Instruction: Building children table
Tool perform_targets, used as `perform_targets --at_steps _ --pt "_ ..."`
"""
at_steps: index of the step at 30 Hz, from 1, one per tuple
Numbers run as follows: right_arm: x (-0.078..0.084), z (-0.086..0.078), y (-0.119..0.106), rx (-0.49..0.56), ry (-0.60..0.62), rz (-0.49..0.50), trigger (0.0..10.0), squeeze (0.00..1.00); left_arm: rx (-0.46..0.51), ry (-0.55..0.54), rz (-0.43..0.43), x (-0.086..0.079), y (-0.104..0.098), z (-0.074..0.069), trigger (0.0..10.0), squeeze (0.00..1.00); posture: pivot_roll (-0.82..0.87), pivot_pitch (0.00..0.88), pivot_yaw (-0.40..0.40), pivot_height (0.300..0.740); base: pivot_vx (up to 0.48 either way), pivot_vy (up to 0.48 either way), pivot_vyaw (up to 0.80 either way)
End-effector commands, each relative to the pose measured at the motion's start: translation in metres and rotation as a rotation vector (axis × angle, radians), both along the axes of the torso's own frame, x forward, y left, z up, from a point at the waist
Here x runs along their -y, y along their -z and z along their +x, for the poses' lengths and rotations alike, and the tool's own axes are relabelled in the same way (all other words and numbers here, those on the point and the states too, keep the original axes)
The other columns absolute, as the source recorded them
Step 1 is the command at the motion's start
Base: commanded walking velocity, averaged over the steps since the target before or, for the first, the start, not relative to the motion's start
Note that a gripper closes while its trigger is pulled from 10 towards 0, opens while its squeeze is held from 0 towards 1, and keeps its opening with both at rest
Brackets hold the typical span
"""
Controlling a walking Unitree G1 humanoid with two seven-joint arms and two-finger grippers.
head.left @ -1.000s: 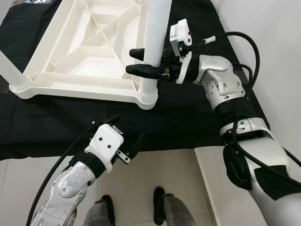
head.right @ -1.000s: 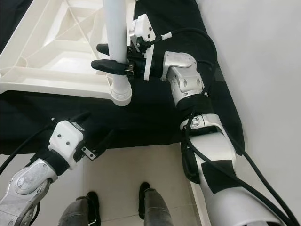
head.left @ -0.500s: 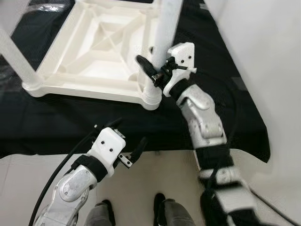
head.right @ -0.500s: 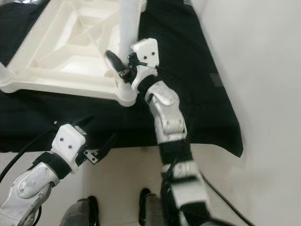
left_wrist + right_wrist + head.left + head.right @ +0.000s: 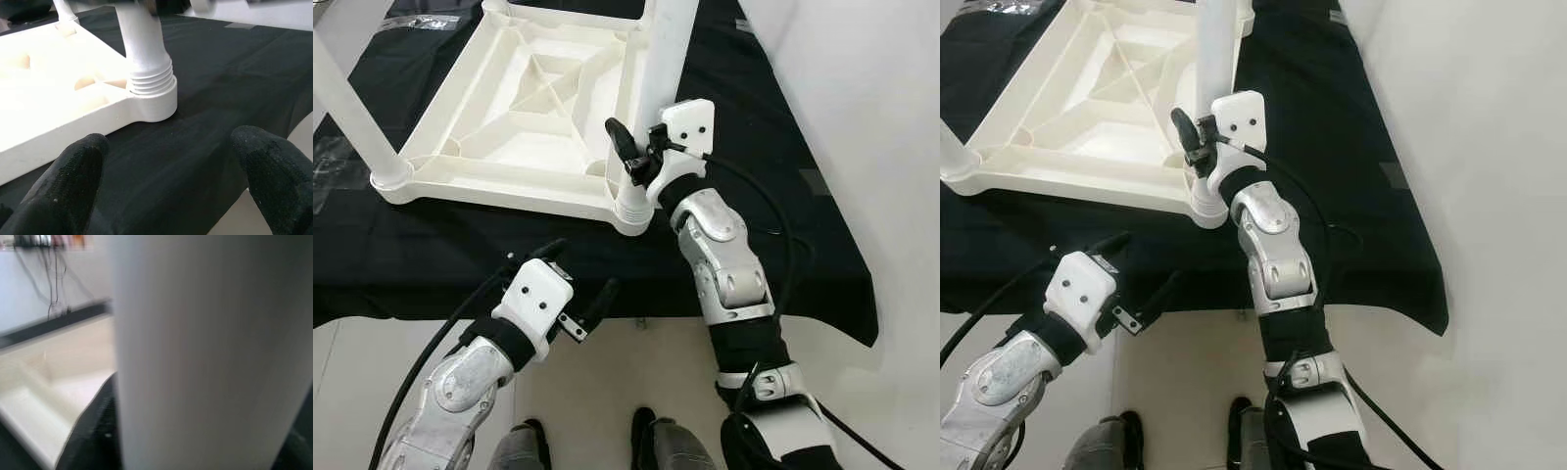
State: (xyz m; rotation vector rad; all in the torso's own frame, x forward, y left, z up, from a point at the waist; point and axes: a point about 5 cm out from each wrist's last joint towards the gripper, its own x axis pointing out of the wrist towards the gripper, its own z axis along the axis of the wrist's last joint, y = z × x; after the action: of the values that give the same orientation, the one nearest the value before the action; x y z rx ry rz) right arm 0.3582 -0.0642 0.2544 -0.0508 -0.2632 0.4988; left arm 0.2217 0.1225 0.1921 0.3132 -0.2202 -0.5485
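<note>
A white plastic table top (image 5: 499,188) lies upside down on a black cloth (image 5: 764,235). A white leg (image 5: 664,69) stands upright in the near right corner socket (image 5: 631,208), and another leg (image 5: 350,122) stands at the near left corner. My right gripper (image 5: 634,162) is shut on the near right leg just above its threaded base; that leg (image 5: 205,357) looms close and blurred in the right wrist view. My left gripper (image 5: 576,279) hangs open at the cloth's front edge, and its wrist view looks at the same socket (image 5: 151,100) between its two fingertips (image 5: 73,176).
The cloth-covered platform ends at a front edge (image 5: 636,318) over pale floor tiles (image 5: 636,372). A pale wall or floor surface (image 5: 871,147) lies to the right. My own feet (image 5: 651,436) stand below. Strips of tape (image 5: 421,22) lie at the far left.
My right arm has swung round from the leg's right side to its near side, the gripper turning about the leg while holding it. The table top and cloth shifted. The left arm barely moved.
</note>
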Motion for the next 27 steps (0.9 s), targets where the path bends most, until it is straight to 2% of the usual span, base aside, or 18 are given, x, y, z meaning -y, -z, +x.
perform_targets --at_steps 1,2,3,4,5,6,7,8,12,14,15,16,19,20,21,27 --pt "0.0 0.003 -0.008 0.023 -0.091 0.014 10.0 1.0 -0.009 -0.001 0.006 0.001 0.004 -0.001 10.0 0.0 0.09 0.27 -0.108 0.74 0.0 0.0 0.0" --pt "0.0 0.003 -0.008 0.023 -0.091 0.014 10.0 1.0 -0.009 -0.001 0.006 0.001 0.004 -0.001 10.0 0.0 0.09 0.27 -0.108 0.74 0.0 0.0 0.0" --pt "0.001 0.005 -0.016 0.06 -0.184 0.005 10.0 1.0 -0.008 -0.001 0.006 0.001 0.004 -0.001 10.0 0.0 0.09 0.271 -0.11 0.74 0.0 0.0 0.0" --pt "-0.001 0.005 -0.021 0.091 -0.312 -0.056 10.0 0.96 -0.007 -0.002 0.006 0.001 0.003 -0.001 10.0 0.0 0.09 0.274 -0.113 0.74 0.0 0.0 0.0" --pt "-0.002 0.004 -0.023 0.104 -0.395 -0.104 10.0 0.96 -0.007 -0.003 0.006 0.001 0.003 -0.001 10.0 0.0 0.09 0.274 -0.113 0.74 0.0 0.0 0.0" --pt "-0.004 0.002 -0.025 0.116 -0.492 -0.162 10.0 0.0 -0.006 -0.004 0.007 0.001 0.003 -0.001 10.0 0.0 0.1 0.279 -0.116 0.74 0.0 0.0 0.0" --pt "-0.004 0.002 -0.025 0.116 -0.492 -0.162 10.0 0.0 -0.006 -0.004 0.007 0.001 0.003 -0.001 10.0 0.0 0.1 0.279 -0.116 0.74 0.0 0.0 0.0" --pt "-0.006 -0.001 -0.03 0.13 -0.633 -0.226 10.0 0.0 -0.005 -0.005 0.009 0.0 0.002 -0.001 10.0 0.0 0.1 0.28 -0.116 0.74 0.0 0.0 0.0" --pt "-0.009 -0.002 -0.032 0.121 -0.793 -0.323 10.0 0.0 -0.003 -0.008 0.011 0.0 0.001 -0.003 10.0 0.0 0.12 0.295 -0.121 0.74 0.0 0.0 0.0" --pt "-0.009 -0.002 -0.032 0.121 -0.793 -0.323 10.0 0.0 -0.003 -0.008 0.011 0.0 0.001 -0.003 10.0 0.0 0.12 0.295 -0.121 0.74 0.0 0.0 0.0" --pt "-0.009 -0.002 -0.035 0.119 -0.854 -0.336 10.0 0.0 -0.004 -0.011 0.013 -0.002 0.001 -0.004 10.0 0.0 0.12 0.3 -0.12 0.74 0.0 0.0 0.0" --pt "-0.009 -0.002 -0.035 0.119 -0.854 -0.336 10.0 0.0 -0.004 -0.011 0.013 -0.002 0.001 -0.004 10.0 0.0 0.12 0.3 -0.12 0.74 0.0 0.0 0.0" --pt "-0.01 0.001 -0.043 0.104 -0.924 -0.287 10.0 0.0 -0.006 -0.015 0.019 -0.003 0.001 -0.005 10.0 0.0 0.13 0.311 -0.118 0.74 0.0 0.0 0.0" --pt "-0.01 0.003 -0.046 0.097 -0.952 -0.265 7.4 0.0 -0.008 -0.016 0.019 -0.004 0.0 -0.006 10.0 0.0 0.13 0.317 -0.114 0.74 0.0 0.0 0.0" --pt "-0.009 0.004 -0.048 0.086 -0.978 -0.249 0.0 0.0 -0.011 -0.016 0.024 -0.005 0.0 -0.006 10.0 0.0 0.14 0.319 -0.111 0.74 0.0 0.0 0.0" --pt "-0.007 0.007 -0.044 0.059 -1.018 -0.258 0.0 0.0 -0.015 -0.014 0.031 -0.006 0.0 -0.007 10.0 0.0 0.14 0.327 -0.112 0.74 0.0 0.0 0.0"
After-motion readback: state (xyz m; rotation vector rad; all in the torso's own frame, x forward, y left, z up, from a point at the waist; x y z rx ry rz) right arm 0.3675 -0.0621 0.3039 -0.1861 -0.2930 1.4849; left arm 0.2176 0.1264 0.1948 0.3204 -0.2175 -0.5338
